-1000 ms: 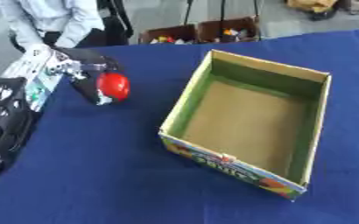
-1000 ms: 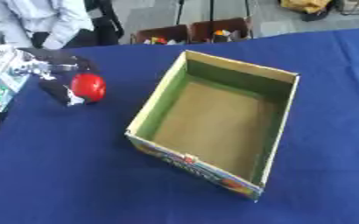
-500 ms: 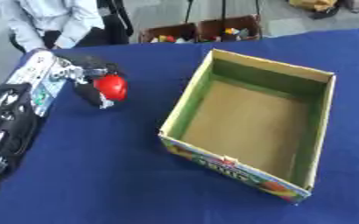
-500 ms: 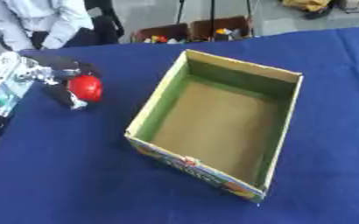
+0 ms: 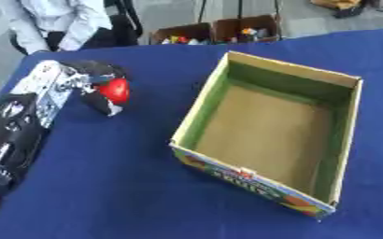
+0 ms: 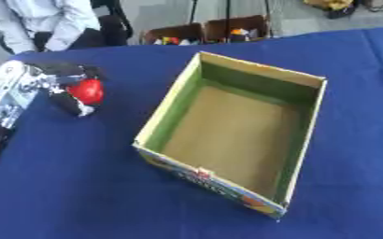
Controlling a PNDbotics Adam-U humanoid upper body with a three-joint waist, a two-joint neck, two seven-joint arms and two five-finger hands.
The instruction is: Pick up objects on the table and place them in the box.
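A small red rounded object (image 5: 114, 90) sits at the left of the blue table, inside my left hand (image 5: 96, 86), whose dark fingers curl over it from above and beside it. The arm (image 5: 19, 121) runs from the lower left edge up to the hand. To the right stands an open cardboard box (image 5: 338, 140) with green inner walls and a brown floor; nothing lies inside it. My right hand shows in neither view.
The blue tablecloth (image 5: 105, 186) covers the whole work surface. Beyond the far edge stand two cardboard bins (image 5: 215, 30) holding small coloured items. A person in a light shirt (image 5: 56, 23) sits at the far left corner.
The whole picture has shifted a little, so the camera has moved. My left hand with the red object stays at about the same spot beside the box.
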